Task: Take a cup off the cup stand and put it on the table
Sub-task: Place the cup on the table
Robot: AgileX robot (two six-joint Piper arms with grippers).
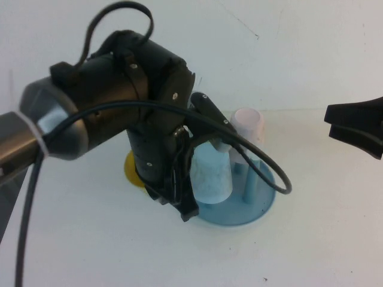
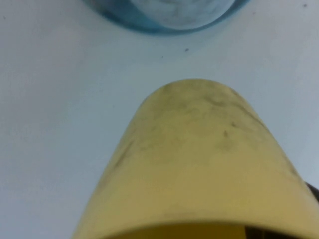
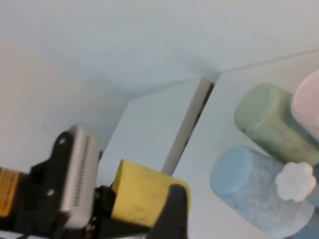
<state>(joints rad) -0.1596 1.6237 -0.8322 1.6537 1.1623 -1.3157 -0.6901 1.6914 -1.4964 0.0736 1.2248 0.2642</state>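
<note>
My left gripper [image 1: 163, 192] points down at the table just left of the cup stand [image 1: 263, 206] and is shut on the pale-yellow cup [image 1: 133, 170]. The arm hides most of the cup in the high view. The cup [image 2: 199, 159] fills the left wrist view, with the stand's blue rim [image 2: 124, 20] beyond it. The right wrist view shows the cup [image 3: 144, 191] clamped between the left gripper's fingers [image 3: 75, 174]. I cannot tell whether the cup touches the white table [image 1: 90, 251]. My right gripper [image 1: 329, 124] hovers at the right edge, open and empty.
A light-blue cup [image 1: 209, 173] and a pink cup [image 1: 248, 125] sit upside down on the stand's pegs. A green cup [image 3: 269, 119] shows in the right wrist view, beside a white peg tip [image 3: 295, 181]. The left arm's cable [image 1: 263, 161] loops over the stand.
</note>
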